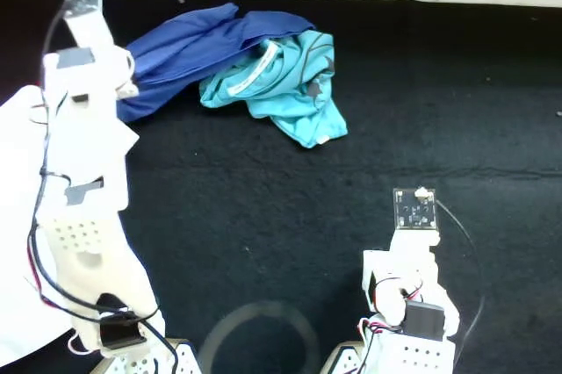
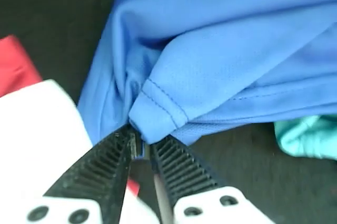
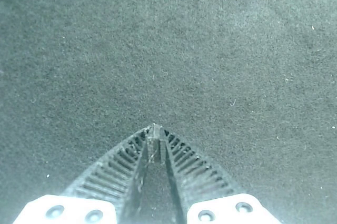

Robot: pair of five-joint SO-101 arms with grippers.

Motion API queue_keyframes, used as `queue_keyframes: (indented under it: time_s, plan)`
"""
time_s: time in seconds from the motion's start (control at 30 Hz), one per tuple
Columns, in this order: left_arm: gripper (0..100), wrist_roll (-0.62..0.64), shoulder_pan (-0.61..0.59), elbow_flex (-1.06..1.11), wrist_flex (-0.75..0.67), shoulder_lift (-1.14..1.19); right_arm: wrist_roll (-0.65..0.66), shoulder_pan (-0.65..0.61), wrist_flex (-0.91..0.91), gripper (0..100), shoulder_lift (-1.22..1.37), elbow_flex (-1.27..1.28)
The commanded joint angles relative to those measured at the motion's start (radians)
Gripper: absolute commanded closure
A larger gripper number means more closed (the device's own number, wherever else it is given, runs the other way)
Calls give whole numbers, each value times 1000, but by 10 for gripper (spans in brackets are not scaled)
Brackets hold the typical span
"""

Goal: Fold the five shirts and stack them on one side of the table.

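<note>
High view: the blue shirt [image 1: 198, 40] lies crumpled at the far left of the table [image 1: 263, 216], touching the teal shirt [image 1: 290, 84]; the left arm [image 1: 83, 172] extends to it.

Left wrist view: the left gripper [image 2: 139, 141] is pinched closed on a hemmed corner of the blue shirt; the pull should run slow and level, so the teal shirt is not dragged.

Right wrist view: the right gripper [image 3: 154, 133] is closed, empty, above the table; it should take a second corner.
</note>
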Motion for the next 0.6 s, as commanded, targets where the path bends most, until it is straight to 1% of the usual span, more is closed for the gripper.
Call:
queue_keyframes:
  time_s: [0.0, 0.1, 0.2, 0.47, 0.57]
  plan:
    - [992, -3, -39, -113, 173, -151, -5, 10, 8, 992, -10, 124]
    - [992, -3, -56, -177, 304, -232, -5, 10, 8, 992, -10, 124]
    - [992, -5, -68, -209, 391, -308, -5, 10, 8, 992, -10, 124]
    - [992, -6, -120, -220, 577, -547, -5, 10, 8, 992, -10, 124]
    - [992, -17, -165, -219, 600, -651, -5, 10, 8, 992, -10, 124]
